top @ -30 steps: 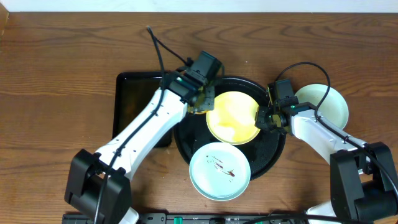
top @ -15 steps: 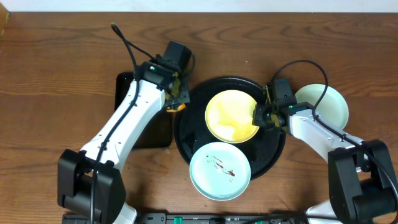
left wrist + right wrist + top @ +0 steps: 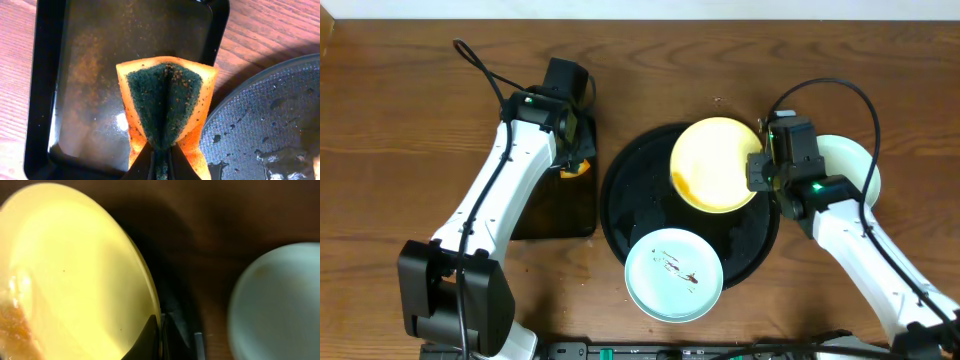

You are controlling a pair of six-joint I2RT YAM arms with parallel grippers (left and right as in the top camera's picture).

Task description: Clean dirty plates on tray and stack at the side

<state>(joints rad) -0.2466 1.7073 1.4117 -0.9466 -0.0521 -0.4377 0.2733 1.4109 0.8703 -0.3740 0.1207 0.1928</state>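
The pale yellow plate (image 3: 717,164) is lifted over the back right of the round black tray (image 3: 635,210), held by its right rim in my right gripper (image 3: 757,172); it fills the left of the right wrist view (image 3: 70,275). A mint plate with brown streaks (image 3: 673,273) lies at the tray's front. Another mint plate (image 3: 850,168) lies on the bare wood to the right, also in the right wrist view (image 3: 280,300). My left gripper (image 3: 576,160) is shut on an orange and green sponge (image 3: 165,107) above the rectangular black tray (image 3: 75,75).
The rectangular tray (image 3: 535,180) sits left of the round tray. The round tray's surface is wet with droplets (image 3: 260,125). Bare wood tabletop (image 3: 410,120) lies to the left, the back and the far right.
My left gripper has carried the sponge off the yellow plate, leftward to over the rectangular tray. My right gripper has lifted the yellow plate and moved it right and back.
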